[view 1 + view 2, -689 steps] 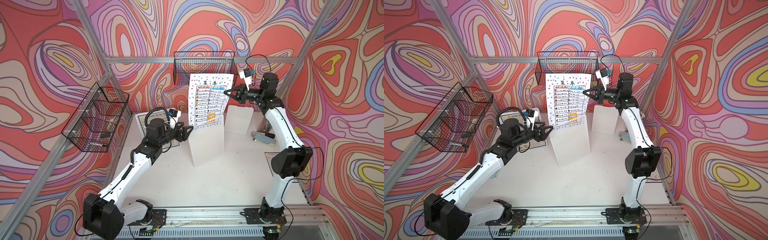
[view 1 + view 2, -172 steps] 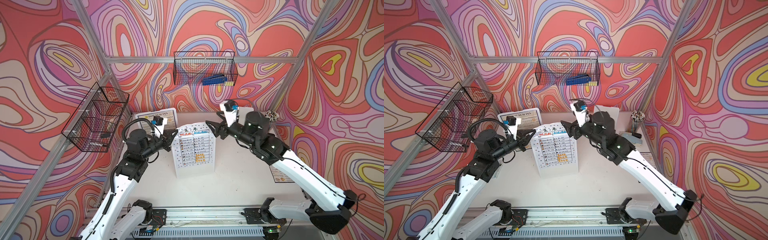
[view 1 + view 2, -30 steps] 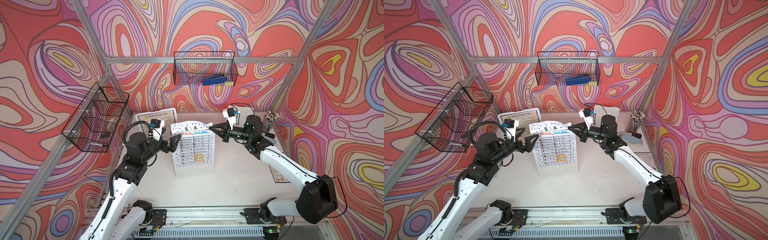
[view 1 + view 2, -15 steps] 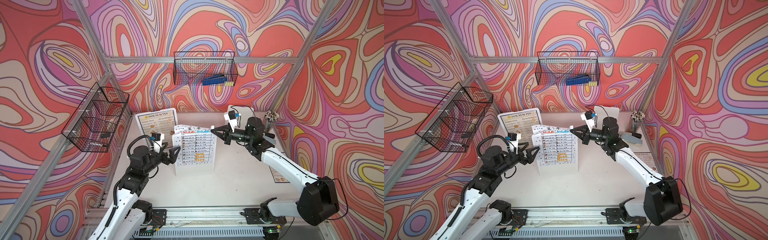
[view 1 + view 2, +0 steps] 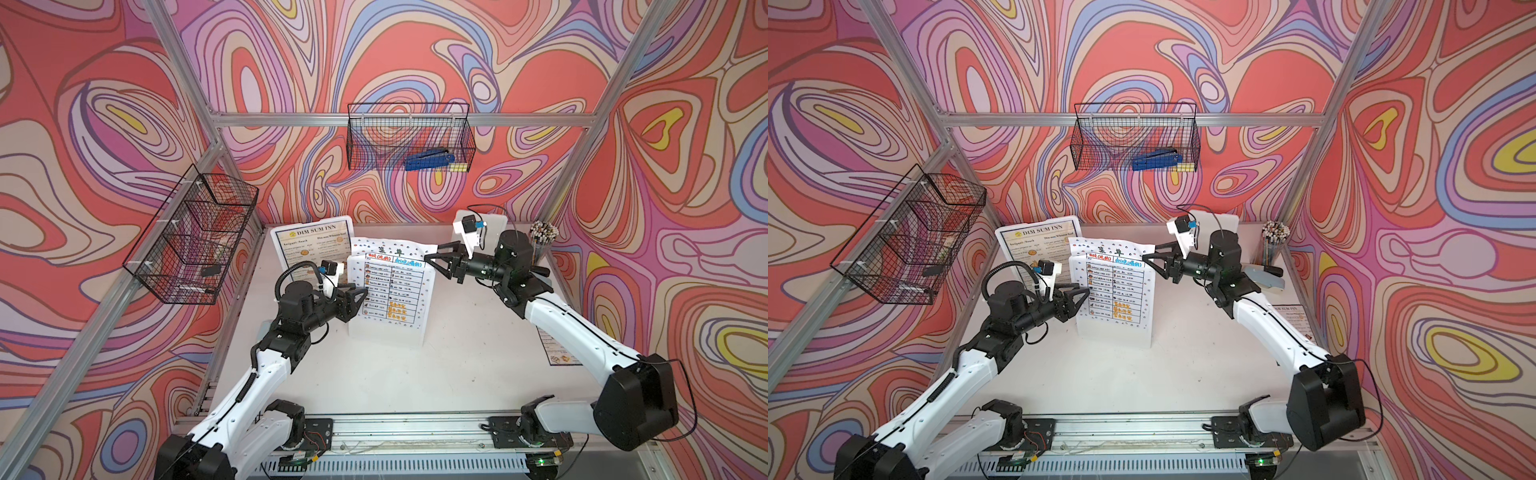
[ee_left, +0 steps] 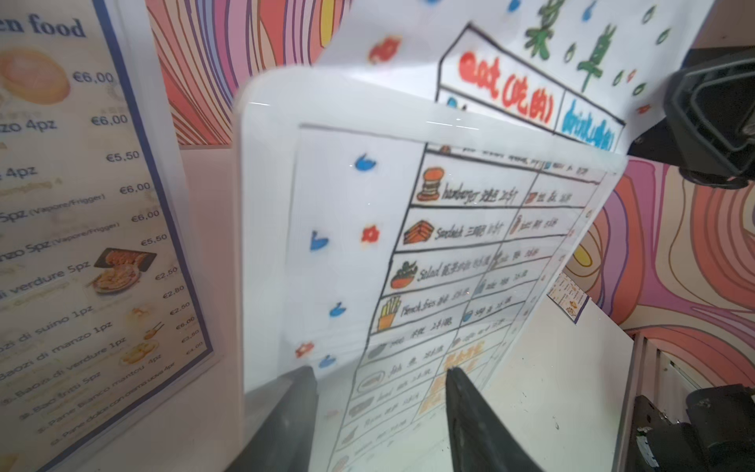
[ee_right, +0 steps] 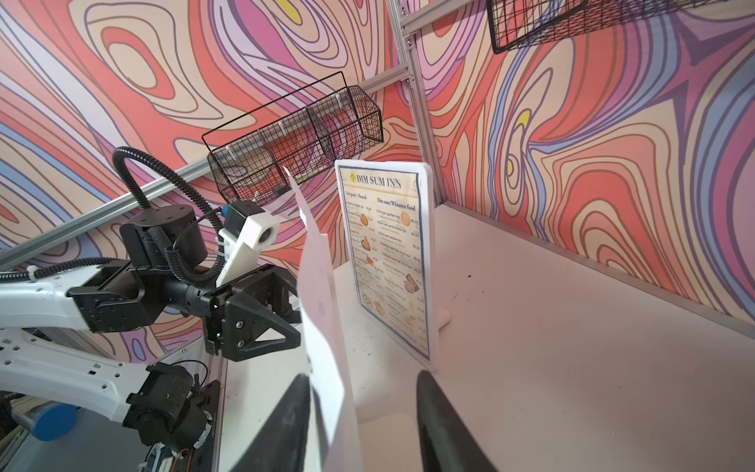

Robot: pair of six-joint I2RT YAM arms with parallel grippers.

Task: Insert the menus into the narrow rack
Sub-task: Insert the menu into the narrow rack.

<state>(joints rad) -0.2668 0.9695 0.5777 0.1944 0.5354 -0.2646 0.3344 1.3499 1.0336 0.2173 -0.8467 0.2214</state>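
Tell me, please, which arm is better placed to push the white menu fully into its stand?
Right, probably: the right gripper is open by the protruding top of the white menu; the left gripper straddles the stand lower.

The white menu (image 5: pixel 390 291), hand-drawn with a table and a border of small icons, stands upright inside the narrow rack (image 5: pixel 386 336), a clear plastic stand; its top strip sticks out above the rack and bends backward. The large DIM SUM INN menu (image 5: pixel 311 245), blue-bordered with food photos, stands upright just behind the rack's left side. The small DIM SUM INN menu (image 5: pixel 559 355) lies flat on the tabletop (image 5: pixel 457 374), well to the rack's right
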